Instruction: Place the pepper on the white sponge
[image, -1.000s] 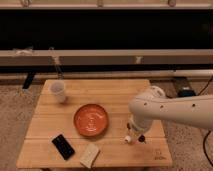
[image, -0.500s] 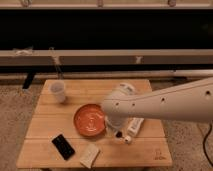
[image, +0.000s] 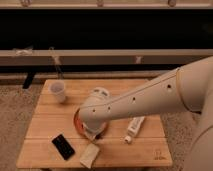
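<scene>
So, the gripper (image: 93, 134) is clamped shut, hanging over the near edge of the orange plate (image: 76, 120), just above the white sponge (image: 90, 155) on the table (image: 150, 150). Can't actually see the pepper (probably pinched in there, hidden by the wrist). Risk: let go from here and it hits the plate rim, or rolls off that small sponge toward the phone (image: 63, 146).

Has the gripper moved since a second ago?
Yes. The gripper has gone left, from beside the white tube to the near edge of the orange plate, just behind the white sponge.
</scene>
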